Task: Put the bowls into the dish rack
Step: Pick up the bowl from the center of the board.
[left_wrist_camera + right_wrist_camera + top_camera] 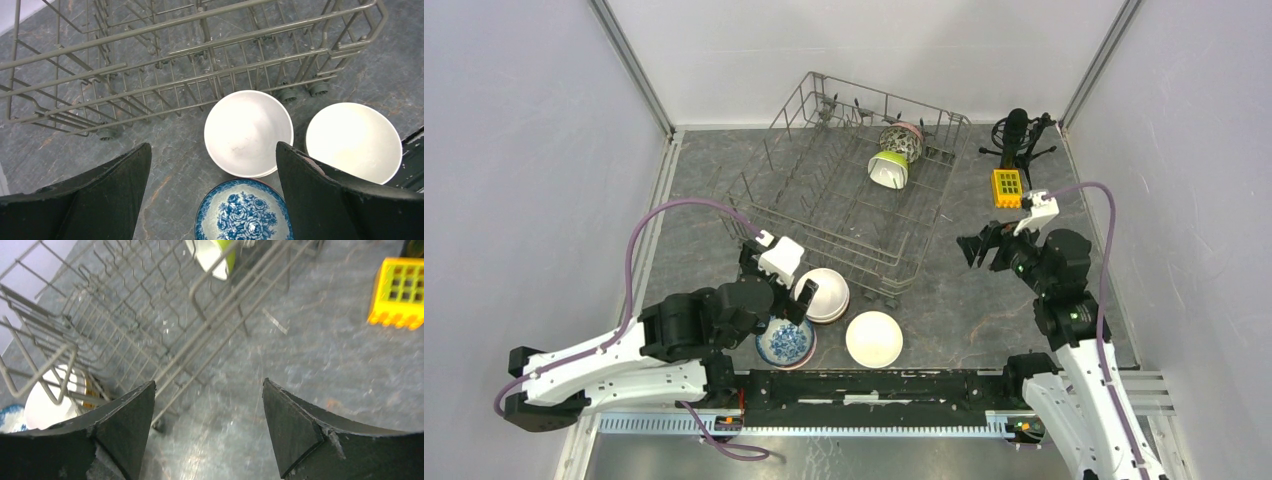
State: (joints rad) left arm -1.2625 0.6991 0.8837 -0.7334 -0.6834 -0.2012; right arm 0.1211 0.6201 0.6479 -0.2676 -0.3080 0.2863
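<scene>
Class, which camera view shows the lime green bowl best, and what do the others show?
Top external: the lime green bowl shows almost whole, tipped on its side in the dish rack. Right wrist catches only part of it, cut off at the top edge; left wrist does not show it.

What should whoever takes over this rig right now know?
Left gripper: open, empty, over the white bowl by the near side of the dish rack.
Right gripper: open, empty, over the table right of the rack.
Done: lime green bowl and speckled bowl sit in the rack's far right corner.
Left: that white bowl (seems stacked on others), second white bowl, blue-and-white bowl, all on the table.
</scene>
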